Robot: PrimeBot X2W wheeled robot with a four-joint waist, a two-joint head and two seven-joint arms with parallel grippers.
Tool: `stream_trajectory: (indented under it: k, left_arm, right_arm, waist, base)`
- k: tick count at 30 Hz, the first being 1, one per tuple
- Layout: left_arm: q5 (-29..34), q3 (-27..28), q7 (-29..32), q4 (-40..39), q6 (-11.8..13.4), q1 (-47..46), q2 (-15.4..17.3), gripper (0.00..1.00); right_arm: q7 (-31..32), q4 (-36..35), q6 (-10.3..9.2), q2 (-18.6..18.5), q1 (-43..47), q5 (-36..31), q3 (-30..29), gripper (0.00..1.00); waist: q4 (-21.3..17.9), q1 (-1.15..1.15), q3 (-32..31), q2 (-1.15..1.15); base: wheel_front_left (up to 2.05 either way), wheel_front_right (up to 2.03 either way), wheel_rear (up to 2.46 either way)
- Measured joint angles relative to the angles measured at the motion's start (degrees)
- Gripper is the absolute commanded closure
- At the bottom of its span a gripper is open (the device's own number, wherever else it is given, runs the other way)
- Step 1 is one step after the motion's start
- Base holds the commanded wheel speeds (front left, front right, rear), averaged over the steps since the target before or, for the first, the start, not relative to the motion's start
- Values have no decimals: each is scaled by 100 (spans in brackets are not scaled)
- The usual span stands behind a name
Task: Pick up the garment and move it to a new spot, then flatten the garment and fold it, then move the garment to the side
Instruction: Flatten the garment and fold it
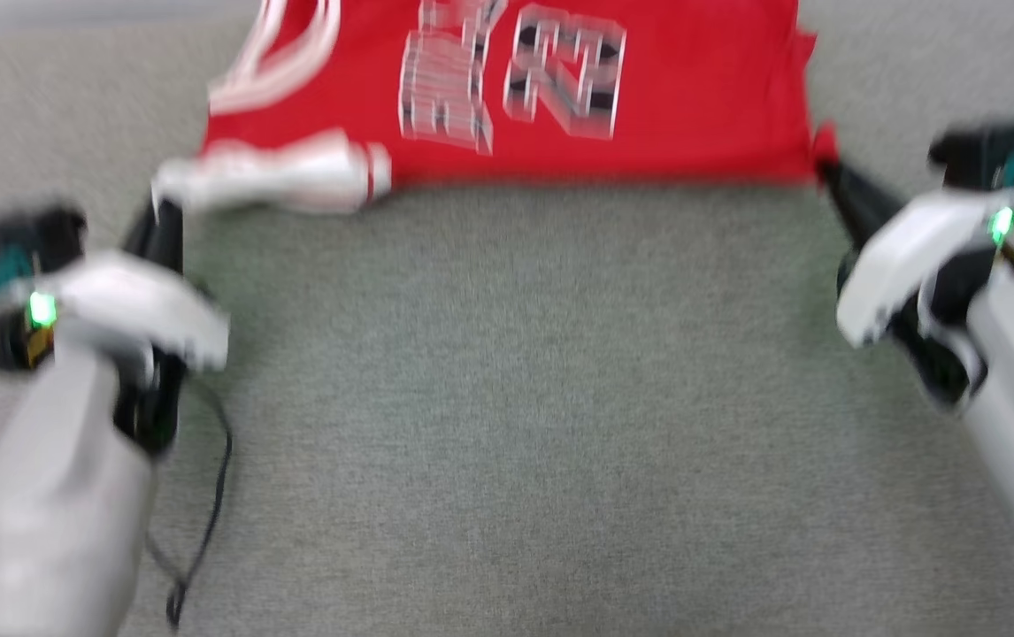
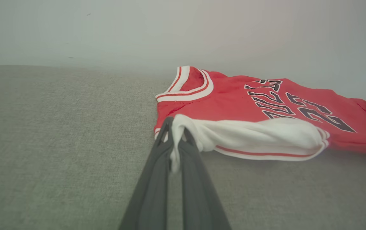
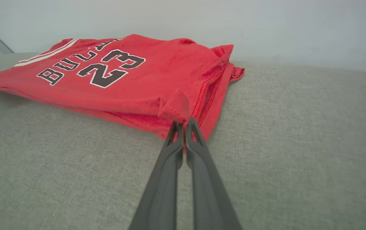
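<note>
Garment (image 1: 649,115), head view: it is seen spread on the grey cloth surface (image 1: 507,398), beyond the fingertips of both grippers, chest print turned up; the picture is blurred.
Long axis, head view: the near edge is stretched crosswise from one gripper to the other, with the collar end toward the left gripper (image 1: 166,212) and the hem end toward the right gripper (image 1: 828,168).
Left contact, head view: the white sleeve (image 1: 286,181) is met at the left fingertips.
Right contact, head view: the hem corner (image 1: 821,141) is met at the right fingertips.
Nearness, head view: neither arm is judged nearer, since each is placed at its own end of the same edge.
Grip, left wrist view: the two fingers are pressed together on a fold of the sleeve, and a little white cloth is seen hanging between them just behind the tips.
Bearing, left wrist view: the red body is laid ahead and to the right of the fingertips, and the striped collar is seen just beyond them.
Grip, right wrist view: the two fingers are pressed together on the hem corner, which is drawn up into a small peak at the tips.
Bearing, right wrist view: the body is laid ahead and to the left of the fingertips, and doubled layers are seen at the hem beside them.
Coming move: a two-armed shift or pull of the held edge is judged likely. The edge would have to be kept taut across the two grippers, or the soft cloth may bunch.
</note>
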Motion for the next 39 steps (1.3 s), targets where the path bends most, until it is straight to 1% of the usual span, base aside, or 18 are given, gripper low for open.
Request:
stream_trajectory:
  k: [1,3,6,9,14,19,23,27,31,34,39]
  left_arm:
    - [-46,75,0,-208,0,608,54,100]
    - [-56,153,-1,-495,11,1211,73,100]
    - [-137,232,-1,-837,164,2169,68,100]
    - [-236,322,8,-1261,357,2969,178,100]
    - [-352,352,225,-2245,765,4199,211,100]
    - [-476,414,577,-3348,1192,5220,356,100]
    - [-589,491,783,-4066,1540,5944,415,100]
    - [-677,536,944,-4628,1784,6429,433,100]
    - [-720,558,1029,-4926,1911,6644,464,100]
    - [-717,521,1080,-5034,1862,6544,488,100]
    - [-624,272,1274,-4902,1645,5775,489,100]
  right_arm:
    - [-11,-123,1,-77,425,143,108,100]
    - [-43,-191,1,-208,767,223,158,100]
    - [-87,-371,2,-291,1300,337,226,100]
    - [-229,-590,3,-385,1773,358,196,100]
    - [-168,-861,3,-519,2763,343,41,100]
    - [-41,-1341,4,-631,3711,162,-336,100]
    - [116,-1848,4,-636,4443,-53,-712,100]
    - [415,-2223,4,-563,5111,-244,-1187,100]
    - [751,-2574,4,-393,5554,-459,-1616,100]
    - [1074,-2851,3,-261,5625,-644,-1839,100]
    - [1642,-3038,1,-135,5515,-873,-2051,100]
  waist:
    - [1,0,-252,0]
    - [1,-1,-509,0]
    - [-10,-2,-889,0]
    - [-32,-2,-1242,0]
    - [-50,-2,-1796,0]
    - [-32,-2,-2257,0]
    - [-43,-2,-2446,0]
    - [-44,-2,-2510,0]
    - [-29,-1,-2522,0]
    - [-30,0,-2493,0]
    - [-14,0,-2347,0]
  base:
    - [0,0,0]
    - [0,0,0]
    - [0,0,0]
    - [0,0,0]
    - [0,0,0]
    - [0,0,0]
    - [0,0,0]
    - [0,0,0]
    - [0,0,0]
    - [0,0,0]
    - [0,0,0]
